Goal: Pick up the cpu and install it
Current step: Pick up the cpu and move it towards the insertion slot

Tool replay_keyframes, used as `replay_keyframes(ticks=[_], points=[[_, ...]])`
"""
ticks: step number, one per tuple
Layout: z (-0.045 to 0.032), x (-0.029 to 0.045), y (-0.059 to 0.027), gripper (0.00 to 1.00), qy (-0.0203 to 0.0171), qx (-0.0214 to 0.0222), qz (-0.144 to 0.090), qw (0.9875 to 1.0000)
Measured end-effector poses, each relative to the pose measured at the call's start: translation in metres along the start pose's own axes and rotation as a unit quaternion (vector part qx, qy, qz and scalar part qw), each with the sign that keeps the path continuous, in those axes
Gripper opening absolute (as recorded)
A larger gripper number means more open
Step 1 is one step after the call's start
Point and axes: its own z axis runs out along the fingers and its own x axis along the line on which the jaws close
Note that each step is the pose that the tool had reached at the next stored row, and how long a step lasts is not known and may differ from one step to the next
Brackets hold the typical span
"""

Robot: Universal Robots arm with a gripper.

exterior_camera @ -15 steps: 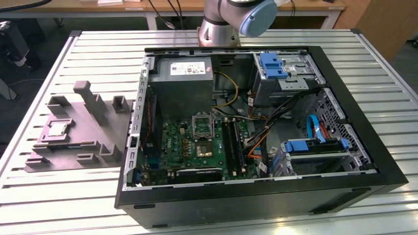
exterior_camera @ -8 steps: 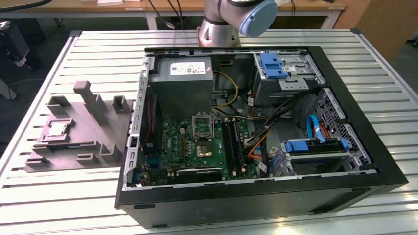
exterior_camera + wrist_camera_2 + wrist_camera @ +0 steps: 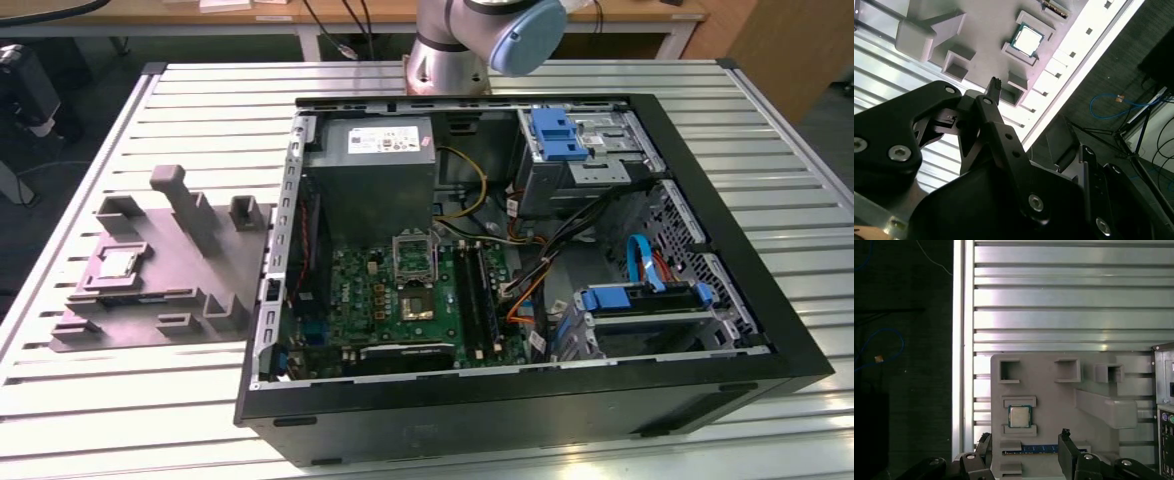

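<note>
The cpu (image 3: 1019, 416) lies flat, metal top up, in a shallow square recess of a grey holder (image 3: 1054, 390). In the exterior view the cpu (image 3: 118, 262) and its holder (image 3: 200, 255) sit on the slatted desk (image 3: 134, 410), just beside the case (image 3: 534, 400) on the exterior view's left. The recess's ledges seem meant to keep the chip square and at a known spot, so two fingers can come down on opposite edges.

The tool (image 3: 1025, 439) hovers above the holder with its jaws wide and nothing between them. In the first wrist view the gap looks broader than the chip. One fingertip (image 3: 994, 84) shows in the second wrist view, well apart from the cpu (image 3: 1027, 39), so no contact is made yet.

The case lies on its side with the panel off, likely so the green board (image 3: 387, 300) faces up and can be reached from above. The cpu is not yet picked up, so the task stands at its start.
</note>
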Motion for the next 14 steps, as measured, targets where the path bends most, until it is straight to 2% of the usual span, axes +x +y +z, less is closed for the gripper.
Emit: replay_keyframes(ticks=[9,14], points=[[0.0041,0.0000,-0.0021,0.64,0.0000,0.0000,0.000,1.0000],[0.0090,0.0001,-0.0031,0.64,0.0039,0.0002,-0.003,1.0000]])
